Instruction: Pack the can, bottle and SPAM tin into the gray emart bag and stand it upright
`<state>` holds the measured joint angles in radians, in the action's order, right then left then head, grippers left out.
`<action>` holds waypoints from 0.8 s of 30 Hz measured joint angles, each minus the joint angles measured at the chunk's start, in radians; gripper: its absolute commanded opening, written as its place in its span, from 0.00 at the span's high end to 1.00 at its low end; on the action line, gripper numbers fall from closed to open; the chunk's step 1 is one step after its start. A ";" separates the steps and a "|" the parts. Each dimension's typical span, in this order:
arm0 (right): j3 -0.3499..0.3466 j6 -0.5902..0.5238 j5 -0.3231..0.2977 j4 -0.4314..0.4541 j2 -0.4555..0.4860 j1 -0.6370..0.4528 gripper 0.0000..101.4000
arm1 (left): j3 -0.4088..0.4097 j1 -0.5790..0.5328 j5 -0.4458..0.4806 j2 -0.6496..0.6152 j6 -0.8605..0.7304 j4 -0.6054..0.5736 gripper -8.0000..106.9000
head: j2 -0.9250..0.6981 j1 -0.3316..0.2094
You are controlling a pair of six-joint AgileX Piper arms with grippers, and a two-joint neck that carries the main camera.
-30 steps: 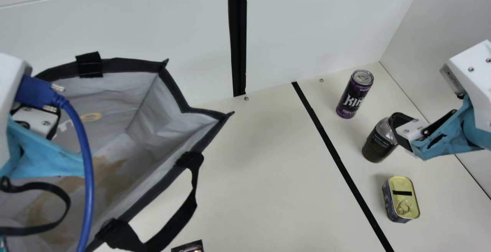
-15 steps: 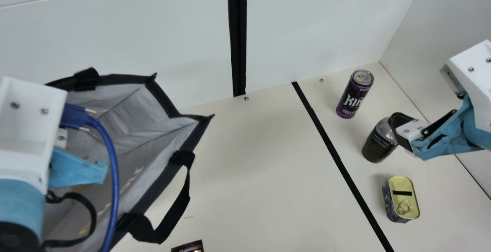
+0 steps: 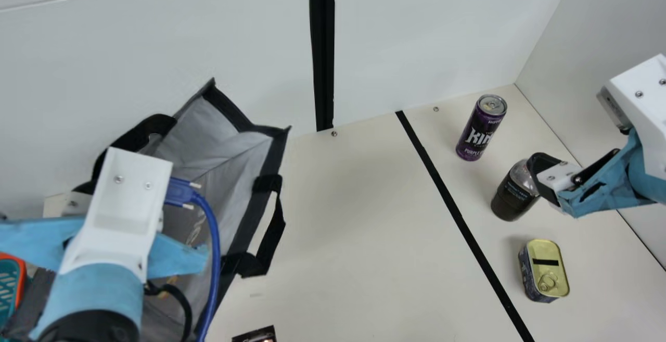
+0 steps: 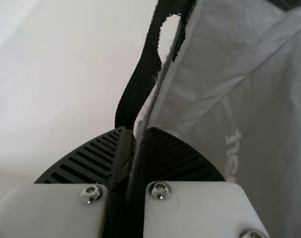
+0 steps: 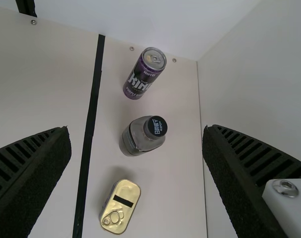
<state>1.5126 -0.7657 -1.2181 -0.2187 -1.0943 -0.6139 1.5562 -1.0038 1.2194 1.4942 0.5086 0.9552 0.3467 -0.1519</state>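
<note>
At the left of the main view, my left gripper (image 3: 125,191) hangs over the gray bag (image 3: 234,160), whose mouth faces up. Seen from the left wrist, the left gripper (image 4: 135,133) is shut on the bag's rim, beside a black handle (image 4: 140,84). My right gripper (image 3: 543,180) is open above the bottle (image 3: 512,199) and partly covers it. From the right wrist, the right gripper (image 5: 136,130) has nothing between its spread fingers; below are the upright purple can (image 5: 140,79), the dark bottle (image 5: 138,139) and the SPAM tin (image 5: 120,206), its gold lid up.
A teal and orange basket (image 3: 9,285) stands at the left edge. Part of a dark printed item (image 3: 255,335) lies at the front edge. White walls rise behind and at the right. Black tape (image 3: 458,217) crosses the table left of the three goods.
My left arm has moved to the right, and the bag has shifted and its mouth narrowed. The basket has come into sight. My right arm, can, bottle and tin have kept still.
</note>
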 measured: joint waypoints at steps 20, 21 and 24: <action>0.000 0.000 0.000 0.000 0.000 0.000 0.06 | -0.001 -0.061 0.001 0.037 0.026 -0.213 1.00 | 0.000 0.000; 0.000 0.000 0.000 0.000 0.000 0.000 0.06 | 0.004 -0.061 0.001 0.039 0.026 -0.225 1.00 | 0.002 0.000; 0.000 0.000 0.000 0.000 0.000 0.000 0.06 | 0.015 -0.061 0.001 0.041 0.019 -0.274 1.00 | 0.002 0.000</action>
<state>1.5126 -0.7657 -1.2181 -0.2187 -1.0943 -0.6139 1.5709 -1.0652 1.2200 1.5352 0.5271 0.6816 0.3482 -0.1519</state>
